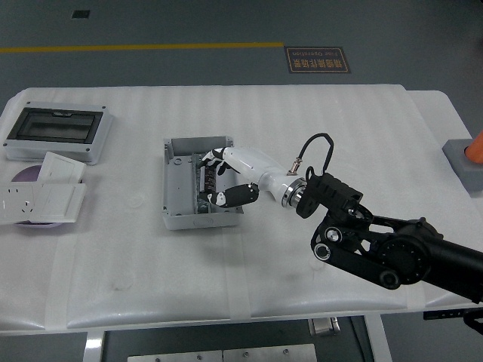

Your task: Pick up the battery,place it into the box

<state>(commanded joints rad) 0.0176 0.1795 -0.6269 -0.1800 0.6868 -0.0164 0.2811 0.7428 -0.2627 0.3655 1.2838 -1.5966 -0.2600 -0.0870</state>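
The grey open box (pixel 172 181) sits left of the table's middle, with a metal rail along its floor. My right hand (pixel 219 179), white with black joints, reaches in from the right and hovers over the box's right half, covering part of its inside. The dark cylindrical battery does not show on its own anywhere. The patch of table right of the box lies under my wrist and forearm (pixel 272 182). A dark shape under the hand cannot be told apart from the hand's own parts. My left arm is out of sight.
At the far left stand a grey enclosure with a dark window (pixel 56 132), white socket plates (pixel 41 196) and a purple disc (pixel 26 175). A grey block with an orange object (pixel 464 158) sits off the right edge. A black cable (pixel 317 143) loops above my wrist.
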